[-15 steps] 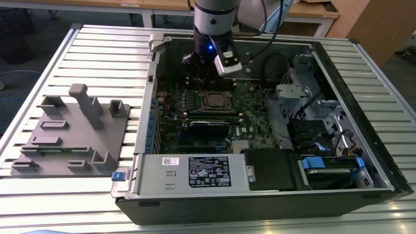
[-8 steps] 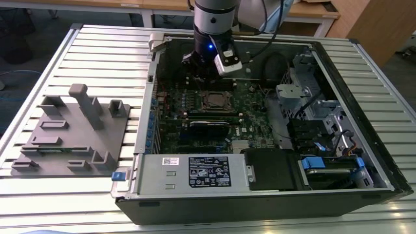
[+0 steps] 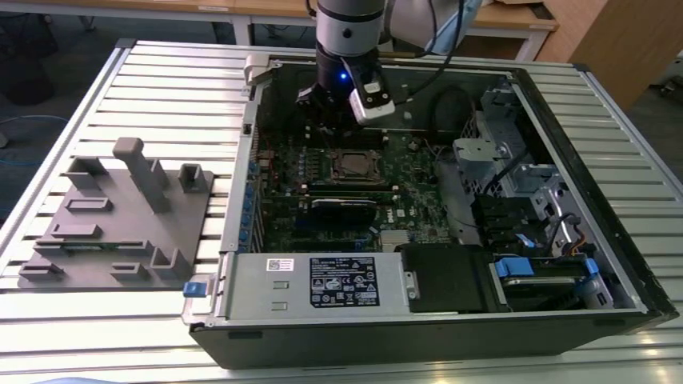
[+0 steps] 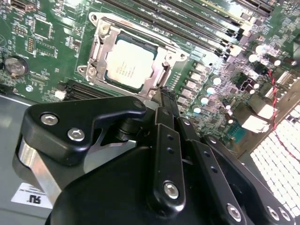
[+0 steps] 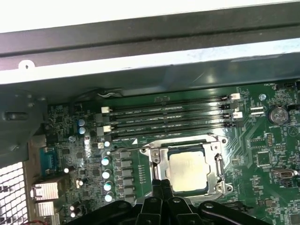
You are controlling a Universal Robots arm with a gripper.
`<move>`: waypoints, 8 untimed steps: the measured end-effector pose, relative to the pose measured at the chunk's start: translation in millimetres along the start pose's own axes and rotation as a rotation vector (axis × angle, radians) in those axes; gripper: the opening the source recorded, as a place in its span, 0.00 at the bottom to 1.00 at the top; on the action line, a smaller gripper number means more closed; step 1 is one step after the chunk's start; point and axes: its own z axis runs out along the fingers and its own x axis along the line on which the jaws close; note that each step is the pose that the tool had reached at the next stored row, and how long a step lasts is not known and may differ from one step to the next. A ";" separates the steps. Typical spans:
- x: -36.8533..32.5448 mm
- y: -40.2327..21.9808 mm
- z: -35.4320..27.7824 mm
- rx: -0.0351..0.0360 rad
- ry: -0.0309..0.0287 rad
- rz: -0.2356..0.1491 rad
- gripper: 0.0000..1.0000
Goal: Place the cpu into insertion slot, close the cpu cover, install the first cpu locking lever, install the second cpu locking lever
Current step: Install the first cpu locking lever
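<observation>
Jaws closed, tips (image 4: 164,101) beside cpu (image 4: 129,63) seated under cpu cover (image 4: 99,47); chip print illegible.

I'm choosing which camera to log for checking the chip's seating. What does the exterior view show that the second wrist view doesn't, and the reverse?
Exterior view alone: the grey moulded fixture block on the slatted metal table, and the silver labelled power supply box. Second wrist view but not exterior view: the round silver coin battery and a close look at the black gripper, its tip beside the socket. Both: the square silver-grey cpu inside the silvery square cpu cover frame.
</observation>
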 end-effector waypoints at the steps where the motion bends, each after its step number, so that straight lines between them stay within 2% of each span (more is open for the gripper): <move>1: 1.5 -0.2 0.0 -0.0001 -0.0001 0.000 0.10; 7: 10.9 -1.4 0.0 -0.0005 -0.0006 -0.001 0.10; 8: 12.0 -1.6 0.0 -0.0030 -0.0005 -0.002 0.10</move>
